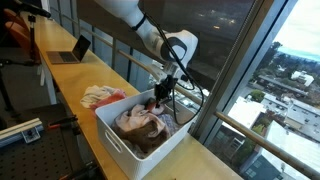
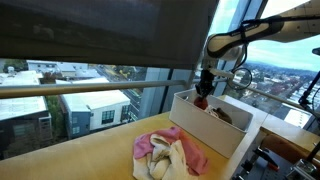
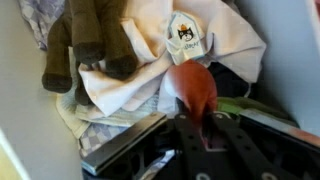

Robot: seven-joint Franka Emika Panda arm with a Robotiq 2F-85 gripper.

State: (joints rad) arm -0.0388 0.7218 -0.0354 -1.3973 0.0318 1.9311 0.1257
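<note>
A long wooden counter (image 1: 62, 72) runs along the window. On it stand a white bin (image 1: 118, 138) and, farther off, an open laptop (image 1: 70, 50). Clothes (image 1: 100, 96) lie heaped just beside the bin.

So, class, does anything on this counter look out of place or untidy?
Yes: a crumpled heap of pink and white clothes lies loose on the wooden counter beside the white bin, while the other garments are inside it. The gripper reaches into the bin and seems to pinch a red cloth.

red cloth (image 3: 191, 88) in white bin (image 1: 113, 137)
</note>
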